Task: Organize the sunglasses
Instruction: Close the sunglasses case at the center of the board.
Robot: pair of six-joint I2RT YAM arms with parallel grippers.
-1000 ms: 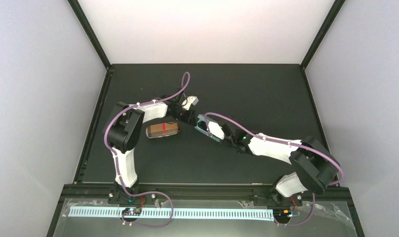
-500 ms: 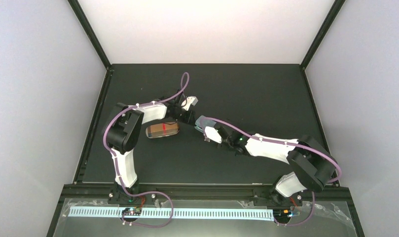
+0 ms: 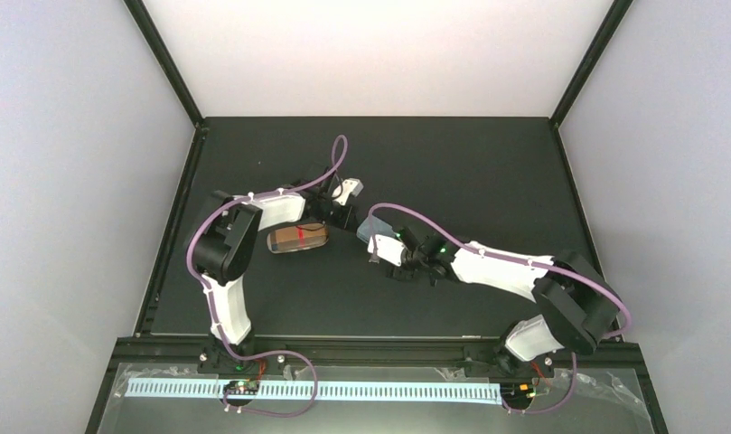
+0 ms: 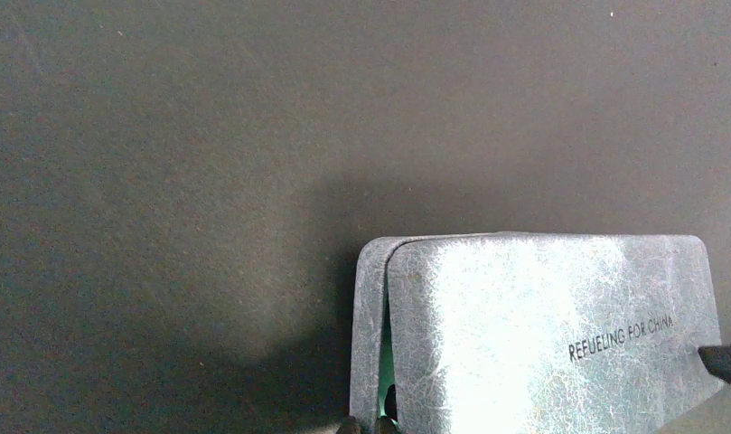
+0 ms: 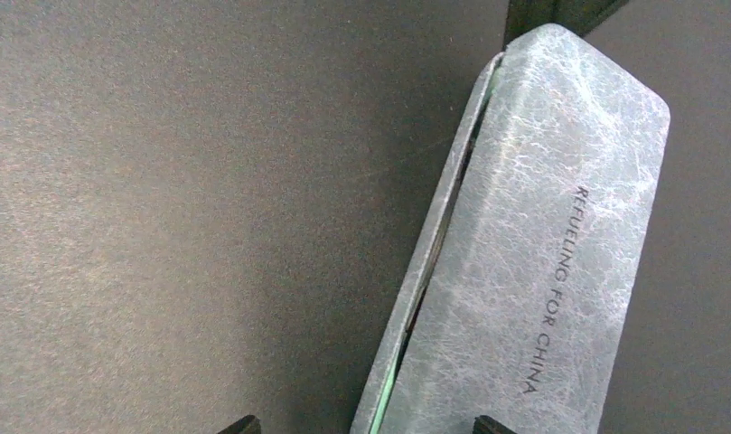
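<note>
Matte black counter (image 3: pixel 470 163), both arms reaching into the middle of it. Sitting between them is an oblong blue-grey case (image 5: pixel 542 235) with a crackled, marbled finish and "REFUELING FOR CHINA" printed along the broad face. Seam cracked open a touch, with a sliver of green lining (image 4: pixel 386 362) peeking out of the gap. Can't tell if the case is resting on the counter or held just off it.

As for the left hand (image 4: pixel 367 422): closed tight, tips pinching one shell wall right at that seam, at the far-left end of the case. Then the right hand (image 5: pixel 366 425): spread open around the near-right end. One fingertip (image 5: pixel 244 423) sits clear of the case's edge, the other down by the printed face; can't say if it's touching.

Just left of all that, flat on the counter beside the left forearm, lies an oblong tan case (image 3: pixel 298 238) with a reddish streak across its middle.

No clear look at the sunglasses in any view, so can't tell where they sit. Might be that streak, but too small to call from the top view.
</note>
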